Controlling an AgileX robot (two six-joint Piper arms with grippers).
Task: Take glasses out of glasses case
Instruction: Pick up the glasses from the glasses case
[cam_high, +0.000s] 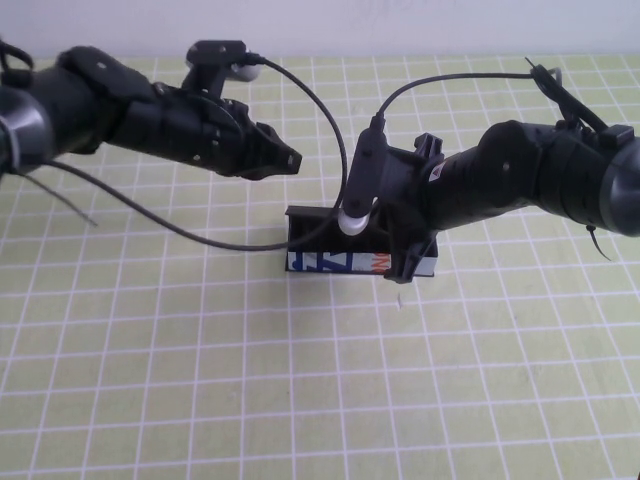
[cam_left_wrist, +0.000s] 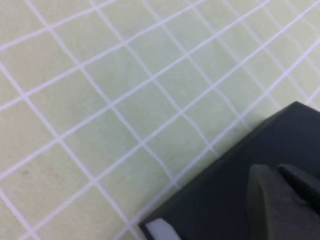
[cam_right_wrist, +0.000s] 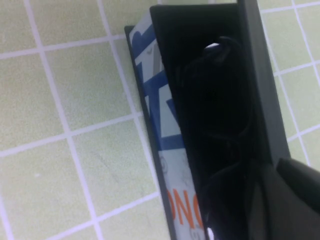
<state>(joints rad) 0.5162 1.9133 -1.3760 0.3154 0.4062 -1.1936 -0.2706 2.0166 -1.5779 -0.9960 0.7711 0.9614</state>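
right gripper (cam_high: 405, 268) down at the right end of the glasses case (cam_high: 330, 262), finger spread not readable | left gripper (cam_high: 290, 160) hovers above the case's far left, grip not readable | case mid-table, lid up, white front with blue print and orange "ON" | glasses (cam_right_wrist: 220, 115) lie inside | green grid mat (cam_high: 200, 350)

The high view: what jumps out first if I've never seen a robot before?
Two black arms lean in over a green checked table. Between them, mid-table, stands the glasses case, black with a white, blue and orange front; the right gripper is down at its right end. The left gripper hovers above and behind it. The right wrist view shows the case open, dark glasses inside.
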